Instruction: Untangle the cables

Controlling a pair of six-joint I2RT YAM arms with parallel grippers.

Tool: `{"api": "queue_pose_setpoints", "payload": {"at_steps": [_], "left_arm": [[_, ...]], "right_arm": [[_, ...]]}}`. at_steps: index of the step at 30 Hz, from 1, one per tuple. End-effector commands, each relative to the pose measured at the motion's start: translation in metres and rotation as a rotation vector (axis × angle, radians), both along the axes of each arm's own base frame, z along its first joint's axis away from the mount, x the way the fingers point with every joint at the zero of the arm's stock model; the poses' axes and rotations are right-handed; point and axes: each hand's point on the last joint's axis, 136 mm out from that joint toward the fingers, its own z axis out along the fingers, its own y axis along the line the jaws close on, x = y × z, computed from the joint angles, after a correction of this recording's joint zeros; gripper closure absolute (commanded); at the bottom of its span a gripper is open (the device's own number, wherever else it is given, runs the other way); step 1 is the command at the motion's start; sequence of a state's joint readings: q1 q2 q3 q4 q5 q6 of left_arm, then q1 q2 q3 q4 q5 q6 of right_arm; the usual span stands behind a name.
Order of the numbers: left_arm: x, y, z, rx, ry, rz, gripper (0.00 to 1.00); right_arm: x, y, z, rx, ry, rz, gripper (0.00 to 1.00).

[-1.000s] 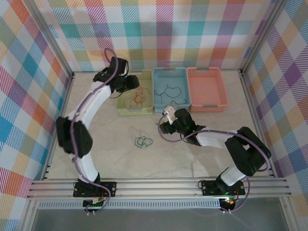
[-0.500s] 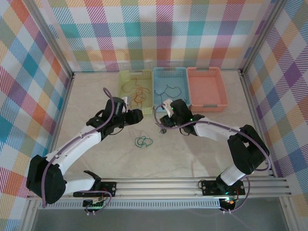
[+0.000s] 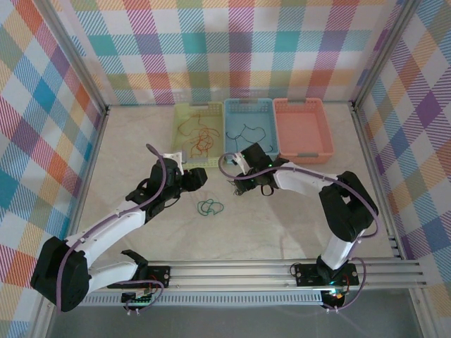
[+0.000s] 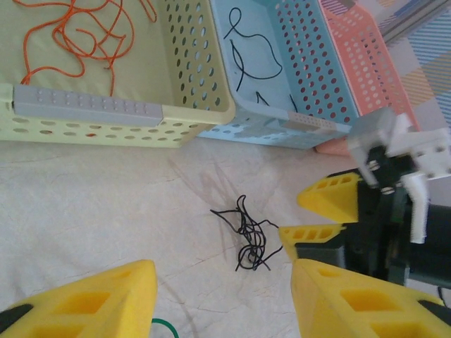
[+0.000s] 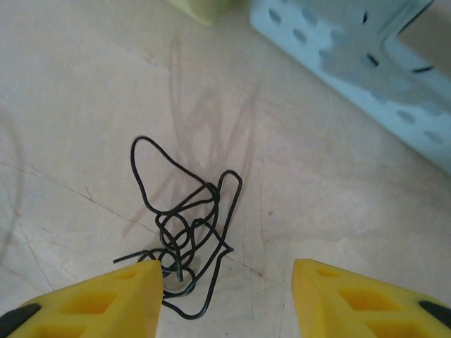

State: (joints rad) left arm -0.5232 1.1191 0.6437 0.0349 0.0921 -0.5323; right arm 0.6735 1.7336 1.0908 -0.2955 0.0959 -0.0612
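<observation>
Right gripper (image 5: 224, 278) spread wide, hovering near black cable tangle (image 5: 184, 229) — nothing gripped; left gripper (image 4: 222, 278) spread, empty

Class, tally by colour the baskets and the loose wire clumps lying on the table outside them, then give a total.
yellow-green basket: 1
blue basket: 1
pink basket: 1
black wire clump: 1
green wire clump: 1
Total: 5
</observation>
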Motion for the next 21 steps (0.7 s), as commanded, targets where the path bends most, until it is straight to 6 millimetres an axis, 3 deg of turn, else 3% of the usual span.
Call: {"api": "queue_pose_setpoints", "payload": {"at_steps": [1,8,18,21], "left_arm": [[0.002,-0.004,0.01,-0.026,-0.036,-0.004,0.47],[-0.001,0.0,0.005,-0.006,-0.02,0.007,0.46],[0.0,0.002,0.001,0.012,-0.003,0.019,0.47],[0.0,0.002,0.0,0.018,0.002,0.02,0.48]], "right_arm": [[-0.002,-0.003,-0.002,-0.031,0.037,0.007,0.49],[-0.003,0.0,-0.012,-0.033,0.073,0.014,0.61],[-0.005,0.001,-0.021,-0.032,0.115,0.018,0.65],[-0.007,0.003,-0.022,-0.019,0.128,0.027,0.71]]}}
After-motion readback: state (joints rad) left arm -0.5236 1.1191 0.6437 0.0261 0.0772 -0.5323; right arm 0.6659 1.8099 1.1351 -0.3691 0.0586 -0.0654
